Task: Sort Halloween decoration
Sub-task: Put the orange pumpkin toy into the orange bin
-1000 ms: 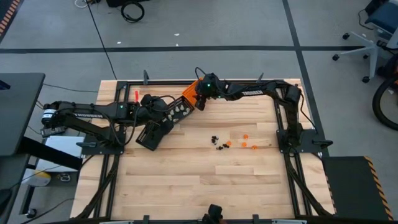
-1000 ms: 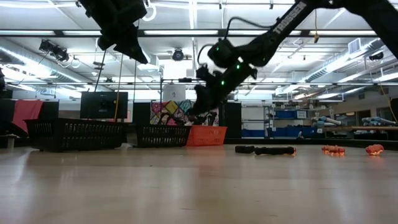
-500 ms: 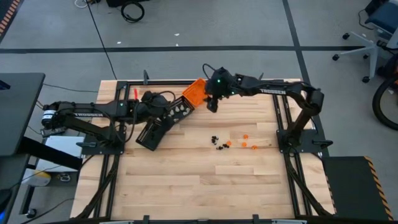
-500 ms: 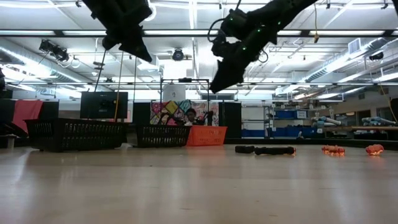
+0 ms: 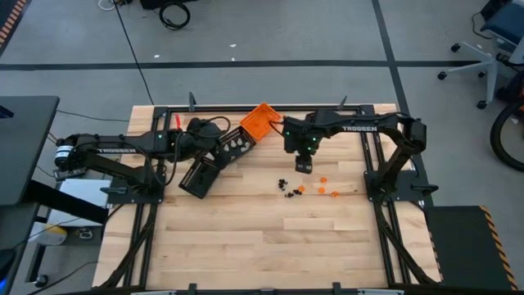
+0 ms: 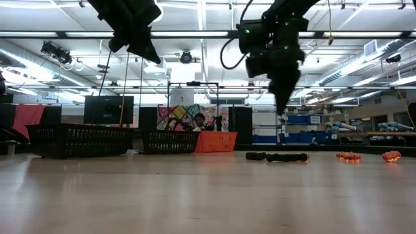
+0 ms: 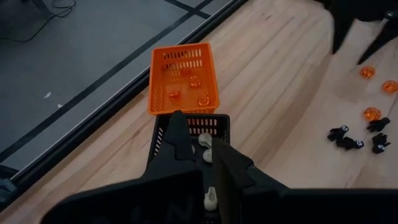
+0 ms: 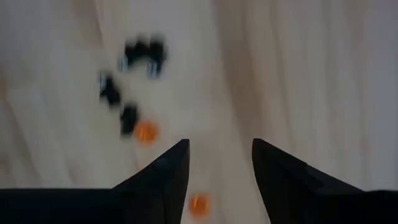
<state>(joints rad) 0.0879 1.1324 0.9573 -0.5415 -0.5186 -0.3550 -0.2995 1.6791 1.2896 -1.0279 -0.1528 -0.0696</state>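
Right gripper (image 5: pixel 304 166) shifted from orange tray (image 5: pixel 259 120) to above scattered trinkets (image 5: pixel 288 188) on table (image 5: pixel 246 229), fingers spread and empty, left gripper (image 7: pixel 200 142) closed over black tray (image 5: pixel 231 148) of whitish pieces.

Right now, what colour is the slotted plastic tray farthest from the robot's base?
Orange, clearest in the left wrist view.

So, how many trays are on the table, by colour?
Orange tray: 1
Black trays: 2
Total: 3
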